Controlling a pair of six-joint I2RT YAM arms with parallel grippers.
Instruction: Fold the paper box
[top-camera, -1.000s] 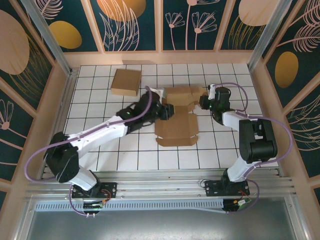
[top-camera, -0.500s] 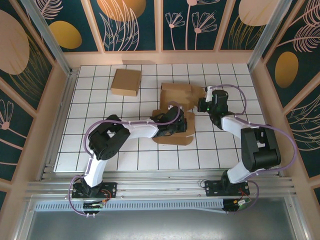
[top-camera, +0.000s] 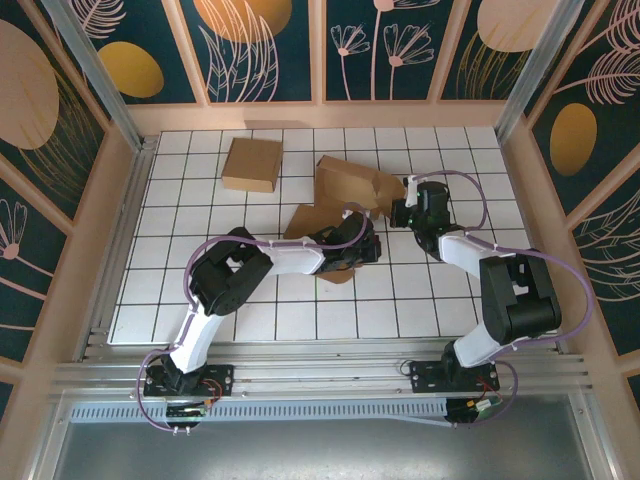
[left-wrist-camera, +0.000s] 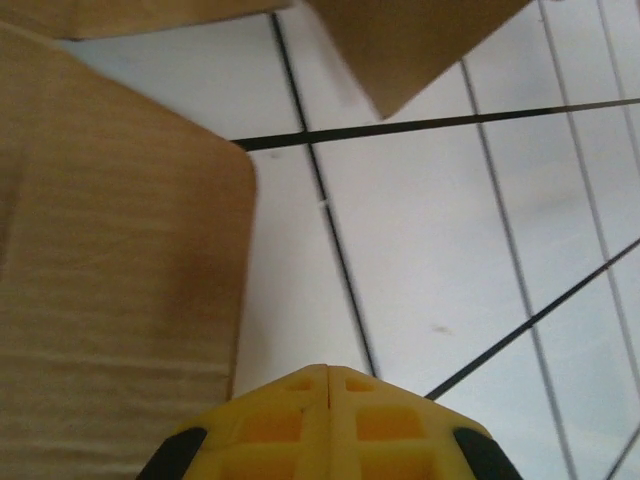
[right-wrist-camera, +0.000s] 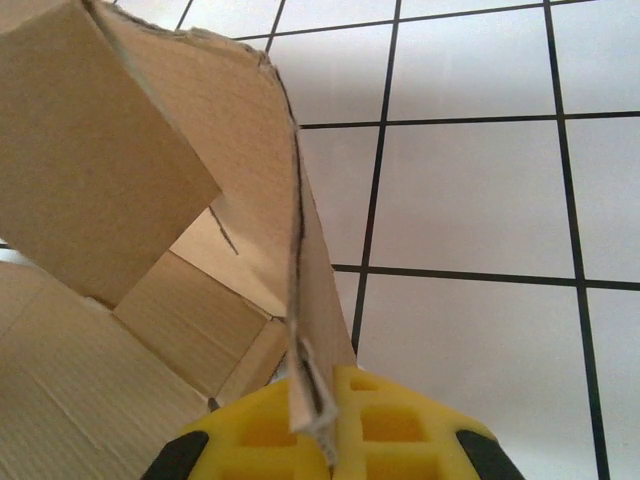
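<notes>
The paper box is a brown cardboard blank, partly raised off the white gridded table at the centre. My right gripper holds its right edge. In the right wrist view the yellow fingers are shut on a thin cardboard wall, with a flap folded inward to the left. My left gripper lies low beside the blank's near part. In the left wrist view its yellow fingers are pressed together with nothing between them, and a cardboard panel lies to their left.
A second, folded cardboard box sits at the back left of the table. Wooden walls fence the table on the left, right and back. The left arm's elbow is bent over the near left of the grid.
Both grippers have closed. The right one now pinches the blank's edge, and the blank has been shifted left. The left arm has folded at the elbow, its gripper moving right.
</notes>
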